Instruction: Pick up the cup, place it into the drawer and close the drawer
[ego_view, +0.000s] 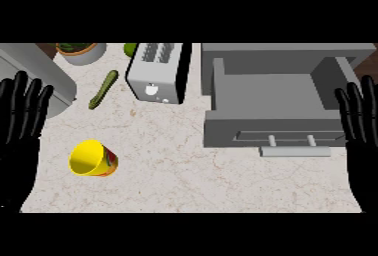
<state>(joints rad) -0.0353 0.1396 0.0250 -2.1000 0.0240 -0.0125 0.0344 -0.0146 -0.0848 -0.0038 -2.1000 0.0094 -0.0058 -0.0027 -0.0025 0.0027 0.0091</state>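
Yellow cup (92, 158) on its side; grey drawer (275, 102) open.

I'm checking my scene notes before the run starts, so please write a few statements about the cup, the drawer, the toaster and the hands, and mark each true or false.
1. The yellow cup lies on its side on the counter. True.
2. The drawer is shut. False: it stands pulled open, with nothing visible inside.
3. The left hand holds the cup. False: it rests open at the view's left edge, fingers up, apart from the cup.
4. The toaster stands between the cucumber and the drawer. True.
5. The right hand grips the drawer handle. False: it rests open at the right edge.
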